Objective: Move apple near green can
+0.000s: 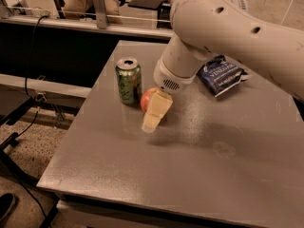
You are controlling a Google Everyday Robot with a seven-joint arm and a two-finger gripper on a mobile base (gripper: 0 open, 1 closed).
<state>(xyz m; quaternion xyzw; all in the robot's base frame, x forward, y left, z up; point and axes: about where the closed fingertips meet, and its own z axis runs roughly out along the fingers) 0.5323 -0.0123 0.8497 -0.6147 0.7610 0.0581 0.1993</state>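
The apple (pixel 146 99), red-orange, sits on the grey table (pixel 199 160) just right of the green can (pixel 128 81), almost touching it. The can stands upright with its silver top showing. My gripper (pixel 153 114) comes down from the big white arm (pixel 213 27) and is at the apple, its cream end covering the apple's right and front side. Only the apple's left part shows. I cannot see whether the apple rests on the table or hangs just above it.
A dark blue chip bag (pixel 219 76) lies on the table behind and right of the arm. The table's left edge is close to the can. Beyond the table stand a dark counter and a rail (pixel 85 20).
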